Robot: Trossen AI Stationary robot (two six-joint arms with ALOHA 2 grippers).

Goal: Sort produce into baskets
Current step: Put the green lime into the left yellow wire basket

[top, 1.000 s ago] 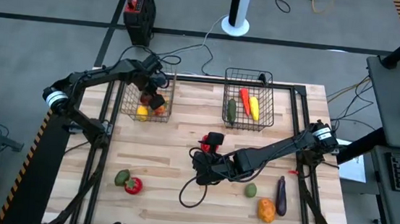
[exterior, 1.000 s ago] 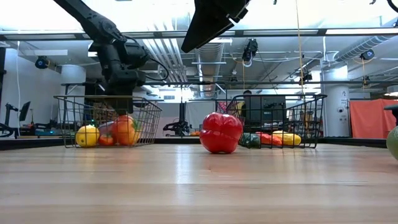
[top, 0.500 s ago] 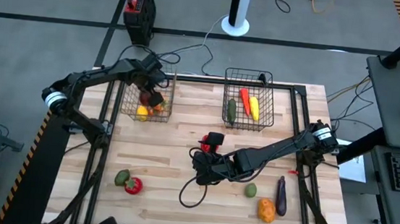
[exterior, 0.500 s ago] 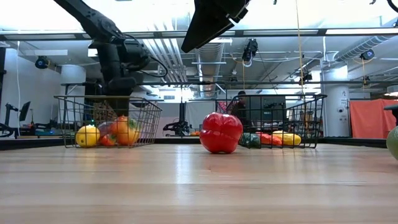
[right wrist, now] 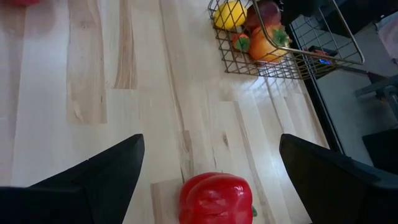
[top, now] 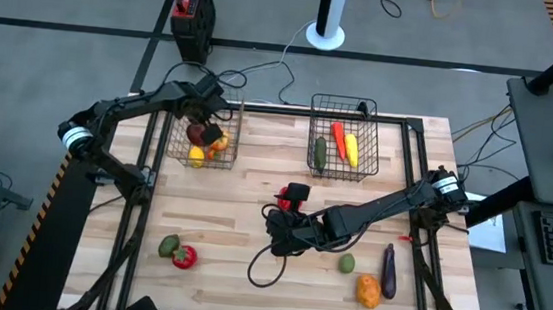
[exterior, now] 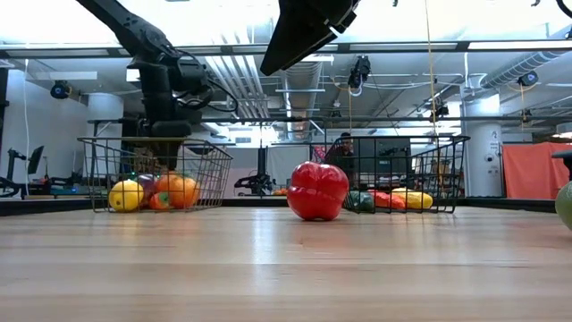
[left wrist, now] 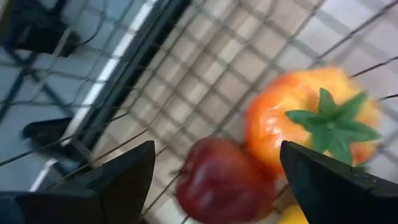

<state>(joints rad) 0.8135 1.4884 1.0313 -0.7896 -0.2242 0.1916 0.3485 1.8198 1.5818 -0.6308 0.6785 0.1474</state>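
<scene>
We hold our left gripper (left wrist: 211,171) wide over the ten-o'clock basket (top: 201,133), our right gripper (right wrist: 211,171) wide above the red pepper (right wrist: 216,198).

left gripper (top: 204,132) hovering above the left basket (top: 178,153), orange tomato (left wrist: 309,121) now dropped among the fruit

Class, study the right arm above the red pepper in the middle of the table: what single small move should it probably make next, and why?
Probably lower the right gripper straight down over the red pepper. Its jaws stand open with the pepper lying on the table between and below them, not yet touched. The left gripper hangs open above fruit in the left basket.
</scene>
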